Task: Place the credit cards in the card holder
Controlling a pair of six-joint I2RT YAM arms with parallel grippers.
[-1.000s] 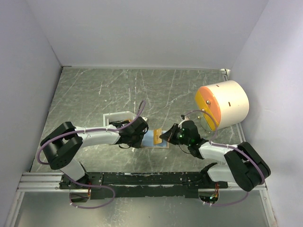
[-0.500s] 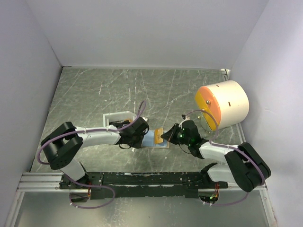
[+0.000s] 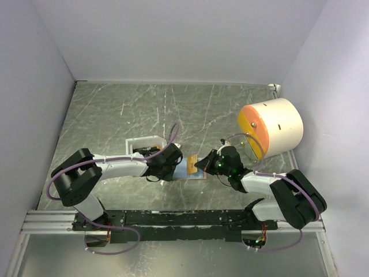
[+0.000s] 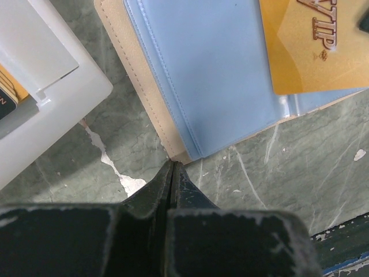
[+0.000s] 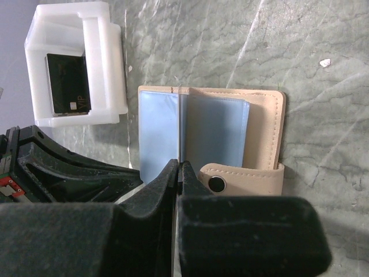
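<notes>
- Card holder point(image 5: 264, 130) is lying open and flat on the table point(image 3: 115, 109), close to the near edge and about halfway between the left and right edges. It's tan outside with pale blue plastic sleeves point(image 5: 214, 130) inside, and the snap tab point(image 5: 243, 179) is folded over on its right side.
- Right gripper point(image 5: 177, 167) has its fingers squeezed tight together. From the left wrist view it looks like it's pinching a gold card point(image 4: 311, 46) marked VIP by the middle of one edge, and that card sits over the blue sleeves. From its own camera the card is edge-on, so you basically can't see it.
- Left gripper point(image 4: 173, 168) is pressed together too, with nothing between the fingers. The tips sit right at a corner of the holder's tan border, touching it or very nearly.
- White tray point(image 5: 104, 58) is just beside the holder, on its left and a bit farther from the near edge. There's a black card point(image 5: 68, 83) in it, and the left wrist view shows an orange bit of another card.
- Big white drum with an orange face point(image 3: 277, 130) is over by the right edge, well apart from all this.
</notes>
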